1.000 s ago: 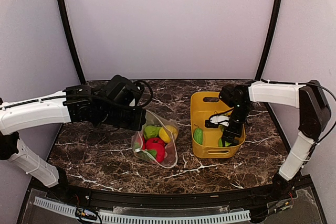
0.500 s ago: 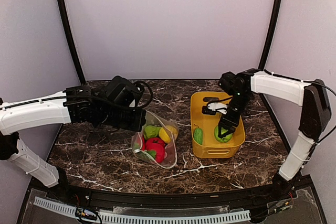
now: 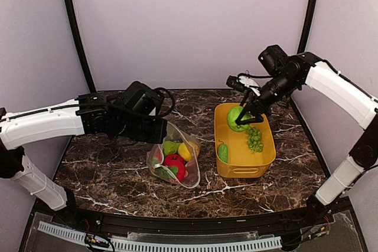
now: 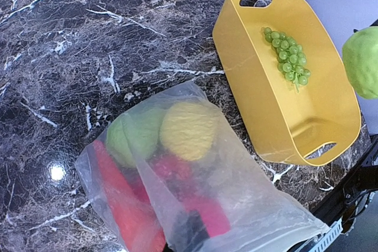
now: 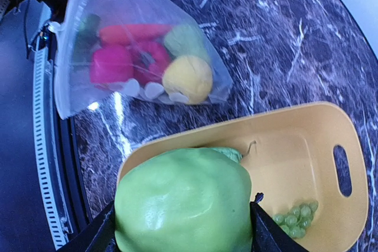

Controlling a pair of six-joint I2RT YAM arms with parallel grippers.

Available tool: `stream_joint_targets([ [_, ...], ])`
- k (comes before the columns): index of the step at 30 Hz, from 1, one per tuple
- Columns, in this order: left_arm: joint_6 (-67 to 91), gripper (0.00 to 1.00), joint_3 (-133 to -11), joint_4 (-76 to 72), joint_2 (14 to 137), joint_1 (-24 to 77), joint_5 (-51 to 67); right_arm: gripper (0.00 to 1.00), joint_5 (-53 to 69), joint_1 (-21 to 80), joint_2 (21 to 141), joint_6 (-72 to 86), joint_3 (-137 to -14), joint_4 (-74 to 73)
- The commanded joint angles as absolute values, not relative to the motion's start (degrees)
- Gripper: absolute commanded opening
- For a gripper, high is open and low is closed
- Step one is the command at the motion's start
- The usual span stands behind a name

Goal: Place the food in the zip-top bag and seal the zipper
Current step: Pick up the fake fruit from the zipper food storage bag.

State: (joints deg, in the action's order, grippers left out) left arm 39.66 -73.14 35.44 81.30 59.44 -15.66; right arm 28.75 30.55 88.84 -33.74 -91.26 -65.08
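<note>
Nearest the arm bases, the zip-top bag (image 3: 194,176) lies on the marble table (image 3: 106,175), a little to the 7 o'clock side of centre. It is already loaded. A red piece (image 3: 175,163) sits low in it, a yellow lemon (image 3: 186,151) at the red piece's 1 o'clock and a green round one (image 3: 170,147) at its 11 o'clock, all showing through the clear plastic.

Up at the bag's 11 o'clock corner is the left gripper (image 3: 158,138). Its jaws are closed and pinch the bag's edge, and the plastic pulls up toward it. From the left wrist camera the bag fans out away from that grip. Whether the zipper is pressed together I cannot tell.

Over at the bag's 3 o'clock and just beside it stands the yellow bin (image 3: 263,160), upright with its long side running from 6 to 12. A green piece (image 3: 222,152) leans against its left wall at the near end. Further in, a bunch of green grapes (image 3: 254,138) lies on the floor of the bin.

Furthest out, over the bin's 12 o'clock end, is the right gripper (image 3: 242,116). It hangs in the air with a big green fruit (image 3: 236,119) clamped between its two fingers, and the jaws stand wide around it. The right wrist view confirms it: a fingertip on each flank of the fruit, with the bin and grapes below and the filled bag beyond.
</note>
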Motion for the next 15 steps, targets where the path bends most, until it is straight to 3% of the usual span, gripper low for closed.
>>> stream_joint_targets([
  [1, 41.1, 0.01, -76.0, 35.8, 82.5, 58.9, -15.7, 0.48, 39.5, 34.0, 87.9, -32.8, -93.8, -63.3],
  [15, 43.2, 0.01, -78.6, 35.0, 84.3, 56.4, -13.9, 0.5, 43.3, 50.2, 94.2, -32.8, -103.5, -60.4],
])
